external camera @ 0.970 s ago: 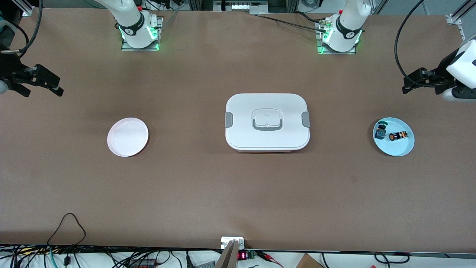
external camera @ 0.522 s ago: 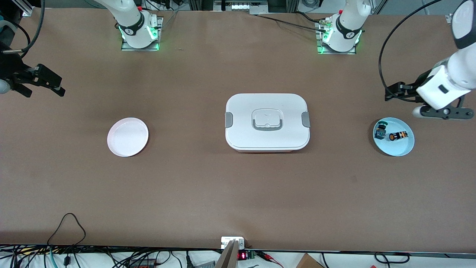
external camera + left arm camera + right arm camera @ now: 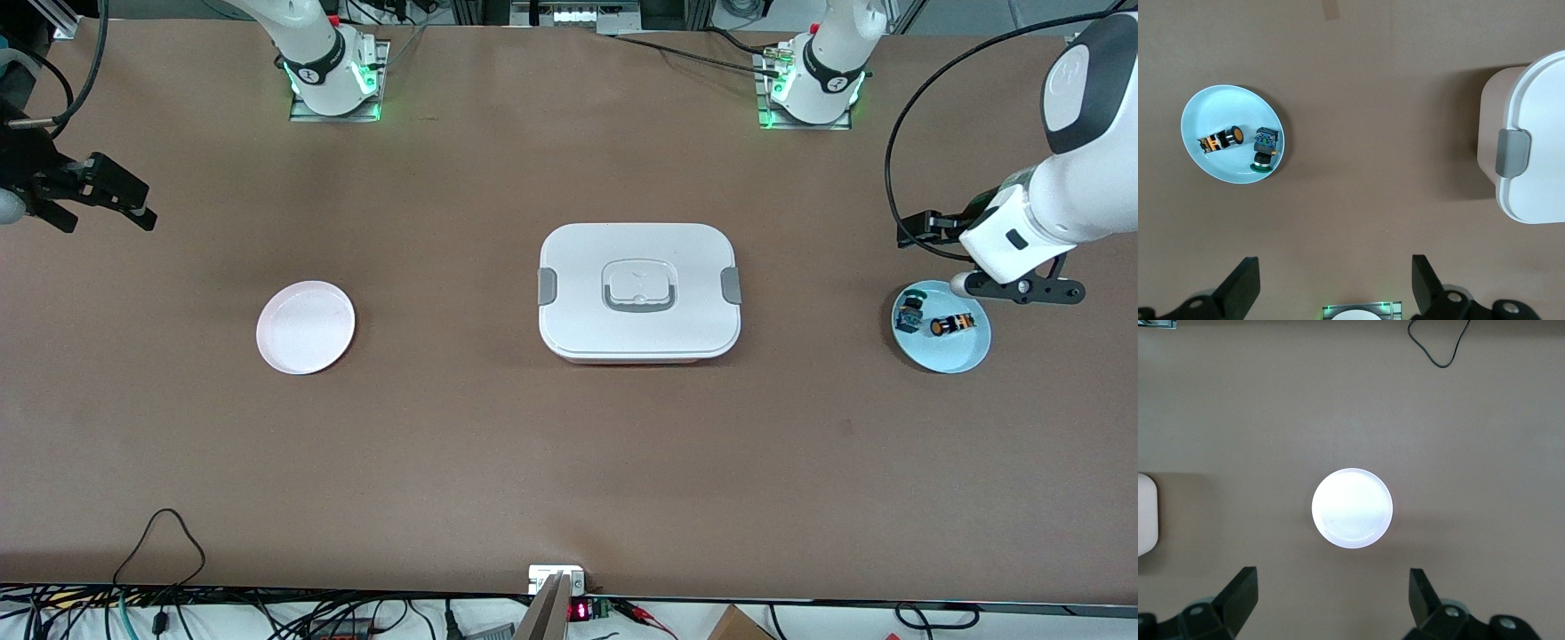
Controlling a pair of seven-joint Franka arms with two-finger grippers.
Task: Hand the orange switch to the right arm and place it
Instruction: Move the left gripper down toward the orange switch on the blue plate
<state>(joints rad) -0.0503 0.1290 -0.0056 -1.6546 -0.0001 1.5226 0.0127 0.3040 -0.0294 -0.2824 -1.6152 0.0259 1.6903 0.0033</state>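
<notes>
The orange switch (image 3: pixel 948 325) is a tiny black blocky component lying on its side, with a round orange cap (image 3: pixel 1237 135) at one end and orange and white marks along its body. It rests in a pale blue plate (image 3: pixel 942 355) toward the left arm's end of the table (image 3: pixel 569 444), just beside a blue-and-green capped component (image 3: pixel 909 312) that shares the same plate; the two parts lie close together but apart.

The left pincer (image 3: pixel 1335 283) hangs in the air with its two black fingers (image 3: pixel 1239 287) spread wide and nothing between them, over bare table next to the blue plate, at that plate's edge toward the robot bases. The left arm (image 3: pixel 1067 191) reaches in from the table's end, its white wrist block above the plate's rim.

The right pincer (image 3: pixel 1331 600) is likewise released, fingers wide and empty. It hovers high above the right arm's end of the table, where that arm waits, looking down on a white plate (image 3: pixel 305 326).

A white lidded box (image 3: pixel 638 292) with grey side latches and a recessed handle stands at the table's middle, between the two plates.
</notes>
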